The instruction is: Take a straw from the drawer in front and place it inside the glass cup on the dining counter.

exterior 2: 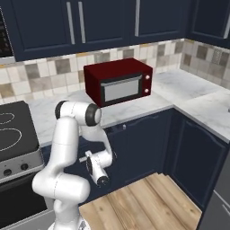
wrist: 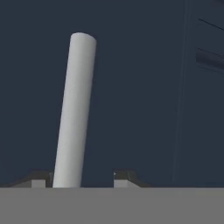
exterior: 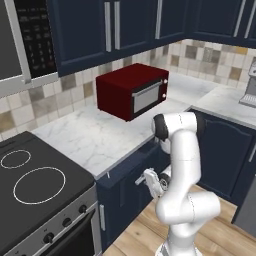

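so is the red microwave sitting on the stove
No, the red microwave sits on the marble counter, apart from the stove.

Tool [exterior: 148,178] low at the navy drawer [exterior: 131,172] front — red microwave [exterior: 132,90] above

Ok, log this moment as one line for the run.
phase: at drawer | fingers: open, straddling handle, not clamped | handle: silver bar against navy drawer front
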